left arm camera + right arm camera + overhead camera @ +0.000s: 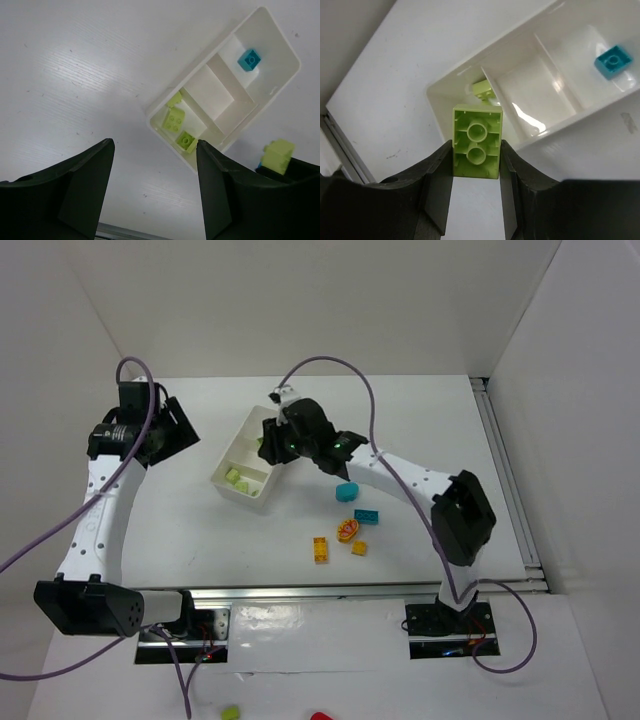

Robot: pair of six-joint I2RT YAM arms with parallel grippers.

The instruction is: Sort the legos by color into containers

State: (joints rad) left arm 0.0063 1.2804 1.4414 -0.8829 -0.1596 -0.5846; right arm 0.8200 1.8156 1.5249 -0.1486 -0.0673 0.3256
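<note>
The white tray (231,443) lay slantwise on the table (180,530), and thin dividers cut it into three compartments. The end compartment (152,117), nearest the arm bases, held three lime bricks (173,120) lying close together, at least two of them studs up. The middle compartment (212,92) showed only its white floor. The far compartment (235,47) held one teal brick (249,60), its hollow underside facing up, near the tray's long wall. The right gripper (476,150) was clenched on a fourth lime brick (476,125), gripping it by its two long sides with the hollow underside turned toward the wrist camera. It hung over the tray's long wall, about where the first divider met it, beside the compartment of lime bricks. How high it was above the rim could not be told. The left gripper (152,150) stood released, its fingers (85,185) wide apart with nothing between them, well off to the left of the tray. Outside the tray, on the table toward the right arm's base, lay a loose teal brick (347,491) and a second loose teal brick (366,516). An orange-red ring piece (348,529) lay just beside the second, and two yellow-orange bricks (320,549) lay nearest the arm bases.
</note>
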